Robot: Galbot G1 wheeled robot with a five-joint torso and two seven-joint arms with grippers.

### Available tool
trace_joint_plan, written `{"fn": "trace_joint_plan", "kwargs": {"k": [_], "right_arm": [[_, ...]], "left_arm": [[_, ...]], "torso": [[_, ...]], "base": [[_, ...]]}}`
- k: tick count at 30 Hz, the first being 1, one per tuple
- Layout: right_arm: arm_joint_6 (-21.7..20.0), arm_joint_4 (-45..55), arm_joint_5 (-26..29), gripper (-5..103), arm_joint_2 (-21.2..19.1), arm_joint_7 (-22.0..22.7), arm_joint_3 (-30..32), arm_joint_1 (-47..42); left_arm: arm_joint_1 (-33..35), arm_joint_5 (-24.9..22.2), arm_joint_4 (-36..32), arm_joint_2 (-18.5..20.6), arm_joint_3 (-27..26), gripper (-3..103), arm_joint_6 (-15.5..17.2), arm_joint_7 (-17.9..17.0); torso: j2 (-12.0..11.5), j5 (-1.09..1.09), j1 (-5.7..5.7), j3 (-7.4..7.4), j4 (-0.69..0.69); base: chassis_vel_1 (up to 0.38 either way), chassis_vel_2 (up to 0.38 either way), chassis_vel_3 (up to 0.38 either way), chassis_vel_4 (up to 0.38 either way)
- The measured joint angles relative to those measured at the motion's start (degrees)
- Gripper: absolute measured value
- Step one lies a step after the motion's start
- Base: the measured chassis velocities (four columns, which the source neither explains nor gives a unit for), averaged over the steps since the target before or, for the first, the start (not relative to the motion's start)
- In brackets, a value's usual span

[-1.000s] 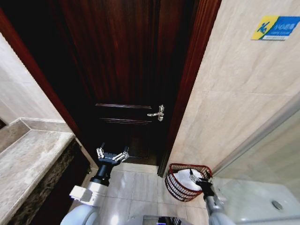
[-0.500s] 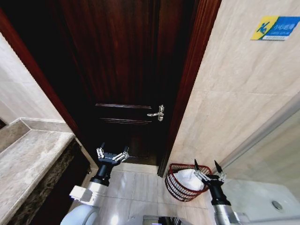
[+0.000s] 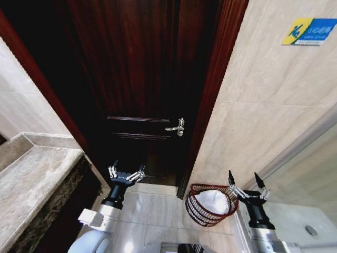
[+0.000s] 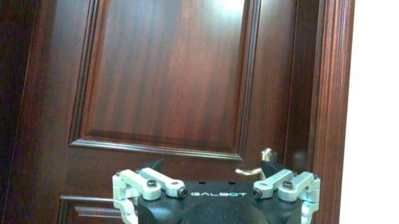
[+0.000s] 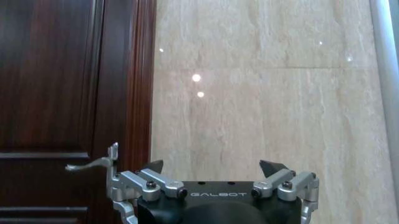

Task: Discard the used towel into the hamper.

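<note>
The hamper (image 3: 210,204) sits on the tiled floor (image 3: 152,211), in the corner where the dark wooden door (image 3: 142,79) meets the shiny tan wall (image 3: 263,116). It is a small round basket, reddish-brown, with thin ribs and a rolled rim. A white towel (image 3: 216,200) lies inside it, bunched up in a soft heap that comes up near the rim.

The right hand (image 3: 246,184) is up in the air, just beside the hamper on the side away from the door, and higher than the rim. The right arm reaches forward behind it, so the hand points forward. Its two fingers (image 3: 230,180) are spread wide apart like a V, and there is nothing between them. It does not touch the towel or the hamper. In the right wrist view, the right hand (image 5: 217,165) faces the tan wall, with the edge of the door and the silver door handle (image 5: 93,161) off to one side.

The left hand (image 3: 126,173) is held at about door-handle height in front of the door, well apart from the hamper. The left arm reaches up and forward from the robot's body. Its fingers are open too and hold nothing. In the left wrist view, the left hand (image 4: 212,165) points straight at the door panel, and the door handle (image 4: 257,164) peeks out just behind one finger.

A gray stone ledge (image 3: 31,179) runs along the robot's left side. A blue and yellow sign (image 3: 310,30) is stuck high on the wall.
</note>
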Motion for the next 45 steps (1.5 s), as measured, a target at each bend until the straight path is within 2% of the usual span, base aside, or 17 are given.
{"fn": "trace_joint_plan", "kwargs": {"k": [18, 45], "right_arm": [[-0.6, 4.1, -0.5, 100, 0.2, 0.1, -1.3, 0.2], [-1.4, 6.1, -1.3, 100, -0.1, 0.5, -2.8, 1.0]], "left_arm": [[0.0, 0.0, 0.0, 0.0, 0.0, 100, 0.0, 0.0], [0.0, 0.0, 0.0, 0.0, 0.0, 100, 0.0, 0.0]], "torso": [[0.0, 0.00, 0.01, 0.00, 0.00], [0.0, 0.00, 0.00, 0.00, 0.00]], "base": [[0.002, -0.003, -0.003, 0.002], [0.073, -0.069, -0.070, 0.067]]}}
